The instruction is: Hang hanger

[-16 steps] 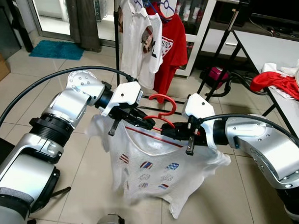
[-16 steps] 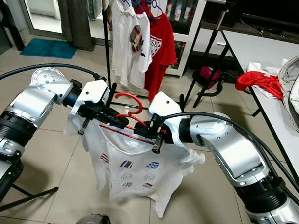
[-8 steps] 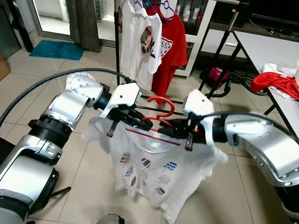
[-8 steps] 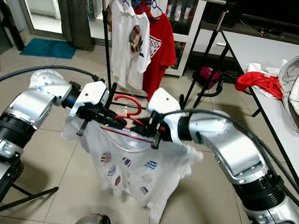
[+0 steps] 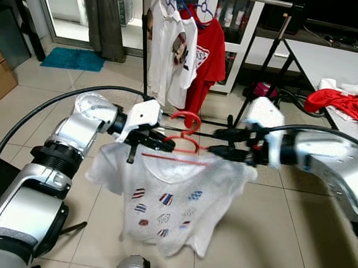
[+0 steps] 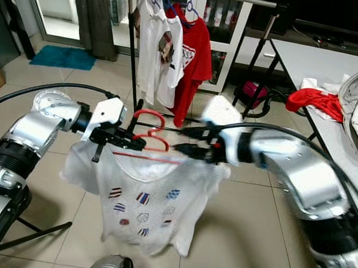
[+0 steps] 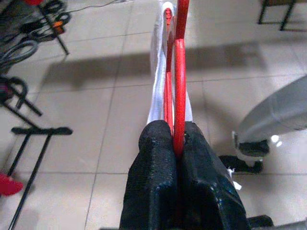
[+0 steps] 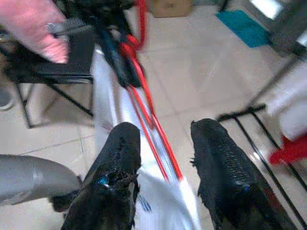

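- 2 silver arms reach forward over the tiled floor (image 5: 317,227), with a red hanger (image 5: 180,144) carrying a white T-shirt (image 5: 165,198) between them.
- The left gripper (image 5: 161,144) has its 2 black fingers (image 7: 153,182) pressed tight together on the red hanger's wire, just beside the hook.
- The right gripper (image 5: 221,142) has its fingers (image 8: 120,158) spread apart, 1 on each side of the hanger; in the right wrist view the red wire runs through the gap without being pinched.
- The T-shirt hangs down from the hanger, printed with 3 rows of small striped patches, its hem clear of the floor.
- The hanger's hook (image 5: 188,118) points up, below and in front of a black clothes rack (image 5: 144,44).
- On that rack hang a white printed shirt (image 5: 170,51) and a red T-shirt (image 5: 208,58), side by side.
- A red garment (image 5: 336,103) lies on the white table (image 5: 323,59) at the robot's right.
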Robot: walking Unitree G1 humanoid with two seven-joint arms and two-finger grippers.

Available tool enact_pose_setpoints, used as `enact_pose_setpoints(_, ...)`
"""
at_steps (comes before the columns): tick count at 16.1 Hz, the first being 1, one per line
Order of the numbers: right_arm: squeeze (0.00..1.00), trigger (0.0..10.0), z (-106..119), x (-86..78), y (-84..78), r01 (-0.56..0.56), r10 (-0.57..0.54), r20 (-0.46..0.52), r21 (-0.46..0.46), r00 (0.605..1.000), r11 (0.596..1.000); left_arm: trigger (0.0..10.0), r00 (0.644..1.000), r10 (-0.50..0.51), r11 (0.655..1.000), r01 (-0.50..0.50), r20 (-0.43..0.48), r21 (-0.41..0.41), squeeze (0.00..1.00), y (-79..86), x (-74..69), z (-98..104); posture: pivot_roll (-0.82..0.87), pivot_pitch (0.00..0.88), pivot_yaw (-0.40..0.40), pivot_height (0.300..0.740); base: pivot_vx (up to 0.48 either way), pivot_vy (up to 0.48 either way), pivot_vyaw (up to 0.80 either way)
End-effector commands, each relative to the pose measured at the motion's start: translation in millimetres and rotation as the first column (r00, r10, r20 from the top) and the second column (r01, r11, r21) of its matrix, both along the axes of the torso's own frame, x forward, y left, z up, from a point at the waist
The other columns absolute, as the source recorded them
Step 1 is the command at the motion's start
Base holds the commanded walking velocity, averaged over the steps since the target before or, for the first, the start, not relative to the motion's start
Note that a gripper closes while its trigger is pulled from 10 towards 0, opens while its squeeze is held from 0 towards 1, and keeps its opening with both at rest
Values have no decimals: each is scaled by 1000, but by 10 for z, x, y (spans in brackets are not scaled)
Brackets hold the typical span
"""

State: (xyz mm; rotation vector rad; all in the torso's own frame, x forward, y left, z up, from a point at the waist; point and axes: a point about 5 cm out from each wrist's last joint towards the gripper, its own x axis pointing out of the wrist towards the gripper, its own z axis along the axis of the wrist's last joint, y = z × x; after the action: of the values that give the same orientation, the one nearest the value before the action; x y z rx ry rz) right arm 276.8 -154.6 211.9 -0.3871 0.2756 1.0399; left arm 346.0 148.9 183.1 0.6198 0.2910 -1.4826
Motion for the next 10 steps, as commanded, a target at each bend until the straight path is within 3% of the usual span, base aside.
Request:
enact_pose_setpoints(1,1000,10000,63,22,-99,85,-85,29,7,996,996,0,999,19,1000,-18,36,-23,0,-9,29,63,-41,0,-53,740,0,0,0)
enact_pose_setpoints(3,1000,10000,-3,86,-197,256,-257,36,19,966,966,0,998,66,997,-65,15,-51,0,23,35,4,-46,0,-48,740,0,0,0)
enact_pose_setpoints(6,969,10000,-191,84,-311,301,-301,19,-12,953,953,0,999,44,997,-44,-2,-60,0,62,5,0,-46,0,-48,740,0,0,0)
enact_pose_setpoints(8,886,10000,-302,64,-418,311,-310,25,-30,950,950,0,1000,5,997,-7,-18,-79,0,137,-35,67,-51,0,-37,740,0,0,0)
enact_pose_setpoints(9,251,10000,-303,32,-435,279,-280,32,9,960,960,0,999,-9,997,7,-34,-79,0,206,-59,115,-51,0,-33,740,0,0,0)
enact_pose_setpoints(10,251,10000,-298,14,-437,260,-261,33,29,965,965,0,999,-14,997,11,-38,-78,0,233,-68,133,-51,0,-33,740,0,0,0)
